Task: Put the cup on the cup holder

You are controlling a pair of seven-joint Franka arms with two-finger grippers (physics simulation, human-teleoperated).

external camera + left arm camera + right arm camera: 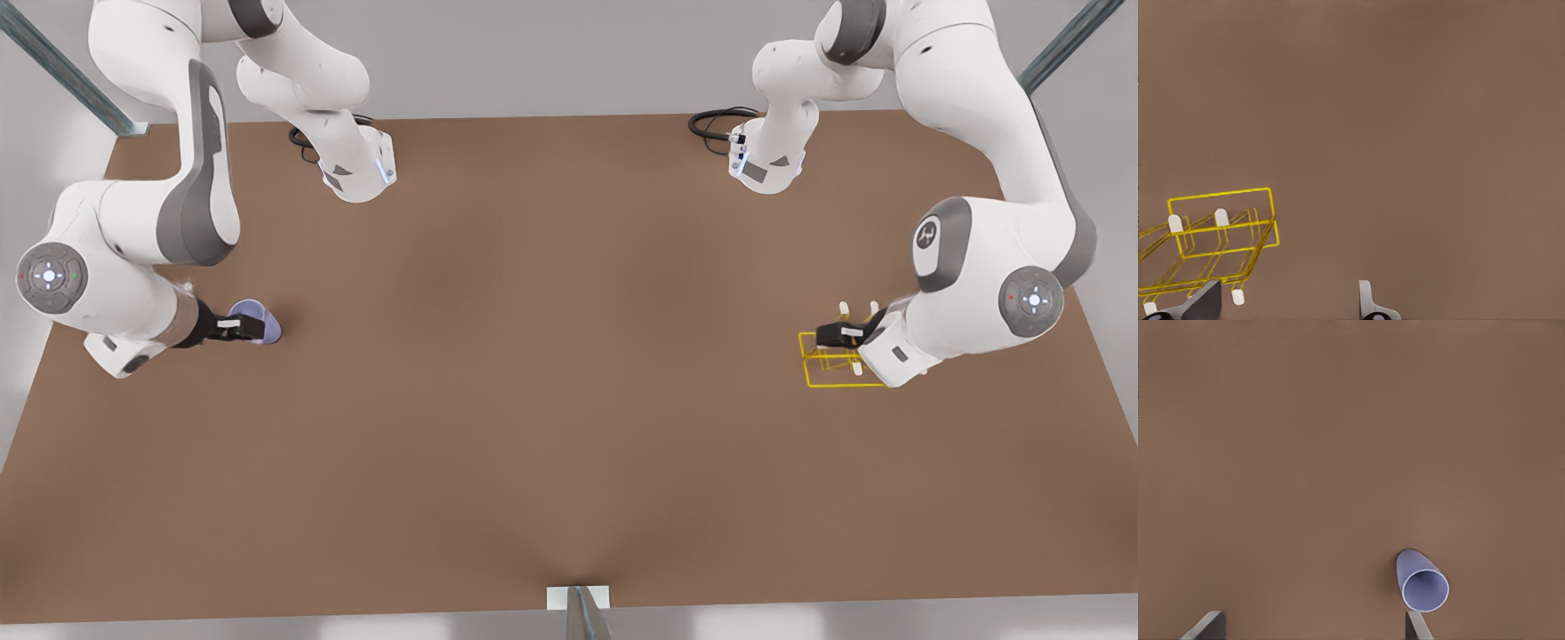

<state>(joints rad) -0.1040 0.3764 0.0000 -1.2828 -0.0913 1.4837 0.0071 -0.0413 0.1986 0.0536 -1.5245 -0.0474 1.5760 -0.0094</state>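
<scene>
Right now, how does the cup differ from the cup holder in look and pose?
The cup is a solid pale lavender-blue piece; the cup holder is an open yellow wire frame with white-tipped pegs. The cup stands upright, and the holder stands on its base. The cup sits at the front view's left by the right gripper, the holder at that view's right by the left gripper. Both rest on the brown table, and both grippers have open jaws.

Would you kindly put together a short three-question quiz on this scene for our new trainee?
1. True or false: the cup already sits on the cup holder.
2. Which claw is nearest the cup? A) left claw B) right claw
3. Fill in: the fingers of both claws are ____.
Key: 1 false; 2 B; 3 open.
</scene>
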